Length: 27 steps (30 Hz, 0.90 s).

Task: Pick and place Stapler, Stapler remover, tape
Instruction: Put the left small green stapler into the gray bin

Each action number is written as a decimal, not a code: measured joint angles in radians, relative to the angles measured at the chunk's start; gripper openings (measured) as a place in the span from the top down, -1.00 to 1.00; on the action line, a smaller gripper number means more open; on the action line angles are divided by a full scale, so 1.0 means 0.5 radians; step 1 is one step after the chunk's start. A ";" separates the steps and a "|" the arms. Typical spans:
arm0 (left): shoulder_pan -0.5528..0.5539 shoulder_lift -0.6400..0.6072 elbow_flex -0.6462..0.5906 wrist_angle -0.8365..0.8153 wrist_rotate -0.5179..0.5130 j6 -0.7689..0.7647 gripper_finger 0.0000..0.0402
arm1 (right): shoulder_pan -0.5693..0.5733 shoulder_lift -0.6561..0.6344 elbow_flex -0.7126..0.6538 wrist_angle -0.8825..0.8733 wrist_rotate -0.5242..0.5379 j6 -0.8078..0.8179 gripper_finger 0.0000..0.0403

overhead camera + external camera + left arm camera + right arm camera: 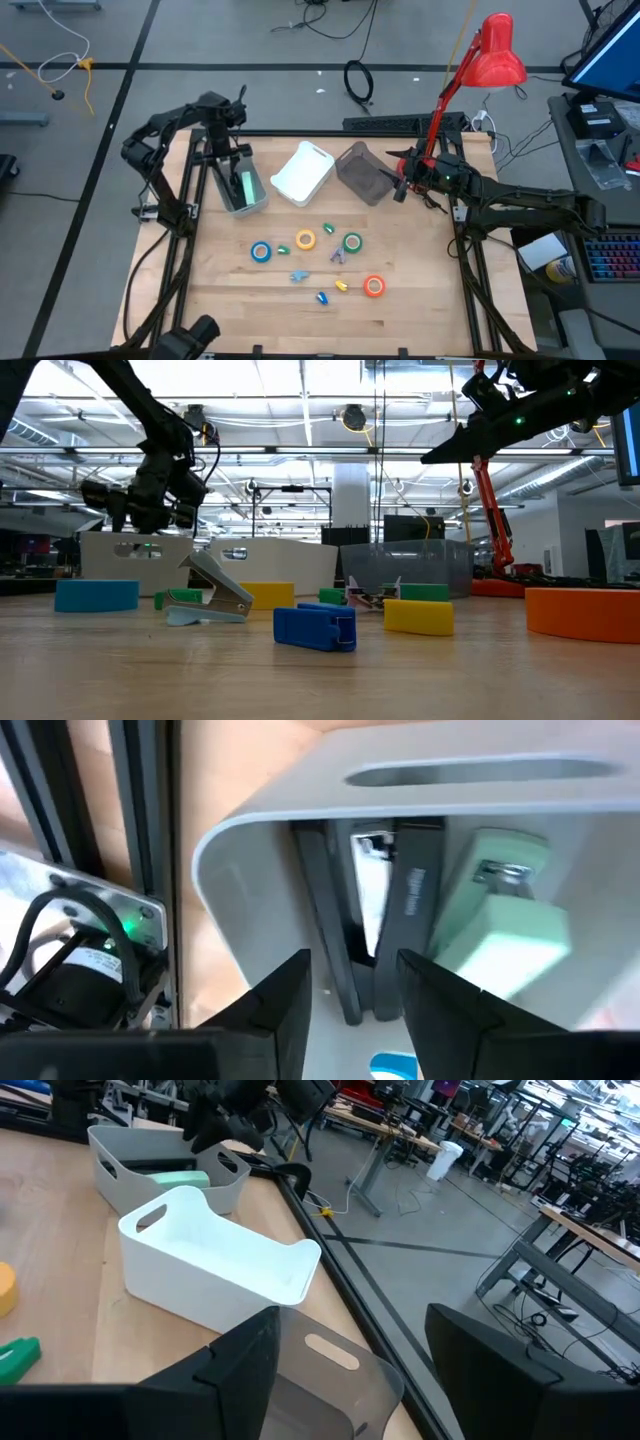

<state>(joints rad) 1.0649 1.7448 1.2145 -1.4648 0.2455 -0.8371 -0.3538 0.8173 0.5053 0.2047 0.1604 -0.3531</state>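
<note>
A mint-green stapler and a dark stapler lie inside the grey bin. My left gripper hangs open just above that bin, over the dark stapler. My right gripper is open above the smoky clear bin. Blue tape, yellow tape, green tape and orange tape lie flat on the table. Among them lie small claw-shaped staple removers: a pale blue one and a lavender one, and mini staplers: a blue one and a yellow one.
A white bin stands between the grey and the smoky bin along the far side. A red desk lamp rises at the far right corner. Black frame rails run along the table's left and right edges. Bare wood lies toward the near edge.
</note>
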 joint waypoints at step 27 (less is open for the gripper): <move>-1.611 -0.779 0.128 0.685 -0.945 -0.163 0.54 | 0.000 -0.001 0.000 0.104 -0.007 -0.211 -0.20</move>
<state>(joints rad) 0.2593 1.3555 1.2786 -1.1223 -0.2268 -0.9188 -0.3538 0.8169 0.5053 0.2566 0.1569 -0.4584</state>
